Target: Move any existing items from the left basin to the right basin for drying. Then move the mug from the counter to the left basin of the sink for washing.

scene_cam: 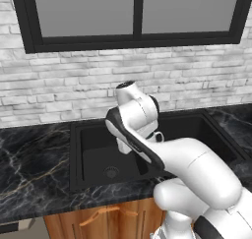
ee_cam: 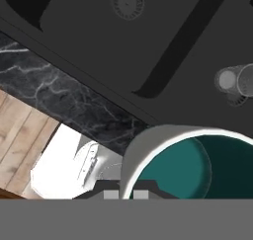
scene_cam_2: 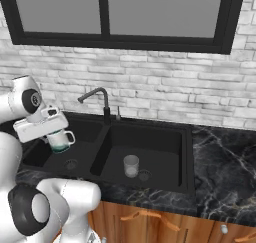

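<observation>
White ceramic with a dark teal inside: this is the mug [scene_cam_2: 61,139], and the gripper [scene_cam_2: 50,126] is closed on its rim, holding it upright in the air. In the hand view the mug's opening [ee_cam: 197,165] sits directly under the fingers, so the grip seems to be on the wall of the mug, one finger inside and one outside, though the finger tips themselves are mostly hidden. I think this pinch on the rim is chosen because it keeps the mug vertical and leaves its bottom free to be put down flat.

Below the gripper lies the sink's front edge near the divider, with the left basin's round silver drain [scene_cam_2: 70,163] well off to the left and further back. The mug is not touching the basin floor yet; it hangs in the air. To the gripper's right, past the divider, is the right basin [scene_cam_2: 160,147], and there stands the tumbler-like cup [scene_cam_2: 131,165], upright beside that basin's own drain. So the first part of the task looks done, and the second part is near its end: what remains is, in my judgement, to carry the mug further left over the left basin, then lower it and let it go.

By count I see one mug, one cup, two basins, two drains and one faucet [scene_cam_2: 97,102], which rises behind the divider, to the right of the gripper. The counter [scene_cam: 34,159] surrounds the sink [scene_cam: 74,154] on both sides.
</observation>
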Robot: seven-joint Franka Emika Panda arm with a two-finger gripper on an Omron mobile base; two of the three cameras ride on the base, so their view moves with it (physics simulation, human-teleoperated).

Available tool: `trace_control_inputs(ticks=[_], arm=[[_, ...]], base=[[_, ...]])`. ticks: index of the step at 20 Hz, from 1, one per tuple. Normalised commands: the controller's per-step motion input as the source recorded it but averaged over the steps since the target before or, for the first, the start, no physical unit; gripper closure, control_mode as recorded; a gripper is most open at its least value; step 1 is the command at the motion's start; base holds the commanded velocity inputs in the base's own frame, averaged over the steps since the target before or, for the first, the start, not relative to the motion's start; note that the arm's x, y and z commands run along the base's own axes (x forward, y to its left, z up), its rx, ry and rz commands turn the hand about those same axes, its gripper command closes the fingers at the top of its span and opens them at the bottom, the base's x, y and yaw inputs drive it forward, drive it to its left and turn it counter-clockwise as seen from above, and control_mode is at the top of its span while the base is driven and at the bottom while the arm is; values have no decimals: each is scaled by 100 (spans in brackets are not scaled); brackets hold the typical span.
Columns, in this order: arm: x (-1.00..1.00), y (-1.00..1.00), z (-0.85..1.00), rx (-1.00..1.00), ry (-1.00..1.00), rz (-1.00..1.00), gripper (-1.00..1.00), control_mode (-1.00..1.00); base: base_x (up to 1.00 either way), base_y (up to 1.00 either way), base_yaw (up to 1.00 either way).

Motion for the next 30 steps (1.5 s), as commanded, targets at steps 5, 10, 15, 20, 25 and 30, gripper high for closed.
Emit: trace_control_inputs(ticks=[5, 10, 15, 20, 25, 30], arm=[[23, 44, -21, 8, 2, 5, 100, -100], [9, 35, -33, 1, 4, 7, 100, -100], [33, 34, -25, 1, 5, 4, 100, -100], [38, 22, -22, 4, 5, 3, 100, -100], [39, 8, -27, 6, 2, 4, 100, -100], [38, 3, -40, 1, 0, 2, 100, -100]], base=[[0, 0, 0], [0, 0, 0], [0, 0, 0], [0, 0, 0], [0, 0, 0], [0, 0, 0]])
